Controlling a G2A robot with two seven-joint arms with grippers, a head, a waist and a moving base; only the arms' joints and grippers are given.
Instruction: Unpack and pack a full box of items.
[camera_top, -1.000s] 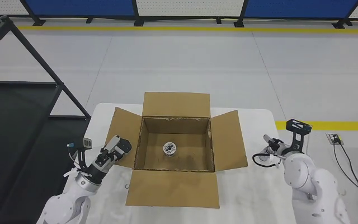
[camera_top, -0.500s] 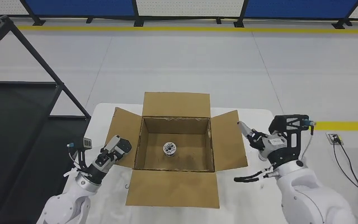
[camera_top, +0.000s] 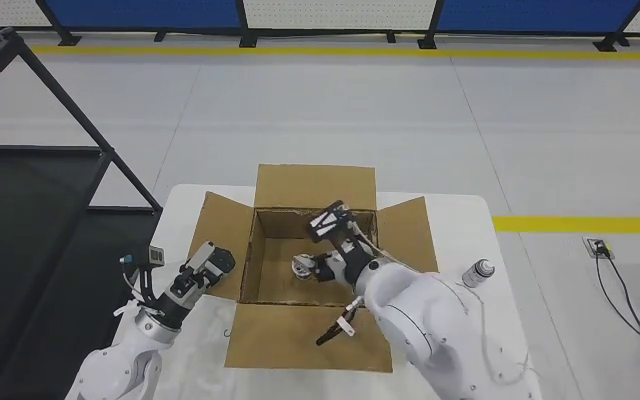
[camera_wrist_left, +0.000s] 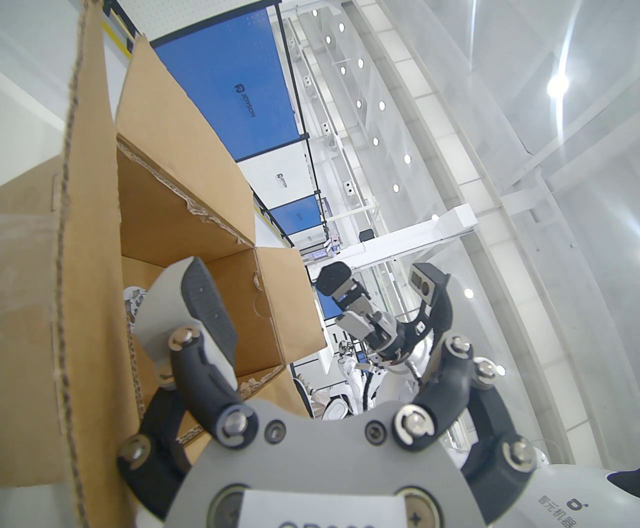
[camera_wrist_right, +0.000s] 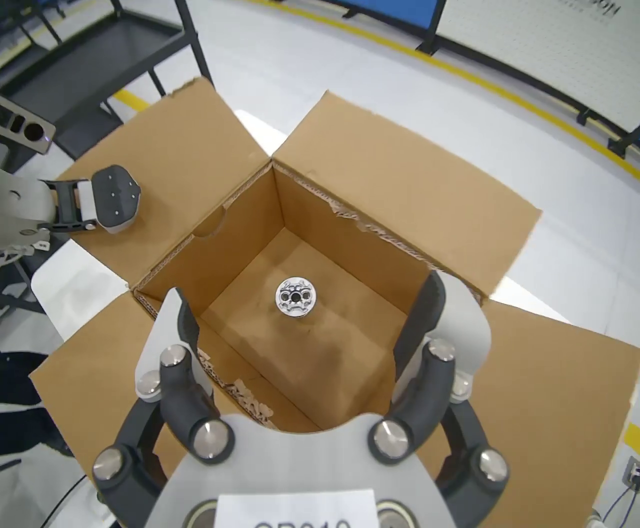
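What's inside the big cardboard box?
One small round silver thing stands on the floor of the box, below the open right gripper. The gripper's fingers cover the near corners of the floor, so anything lying there cannot be seen.

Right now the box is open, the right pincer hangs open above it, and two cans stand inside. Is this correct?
Not quite: only one can stands inside the box, as the right wrist view shows. The rest holds: box open, right pincer open above it.

Box (camera_top: 315, 186) on surface (camera_top: 470, 215) | can (camera_wrist_right: 295, 298) in box, below right tool (camera_wrist_right: 306, 320) | second can (camera_top: 478, 271) right of box | left tool (camera_top: 210, 262) beside left flap (camera_top: 222, 245)
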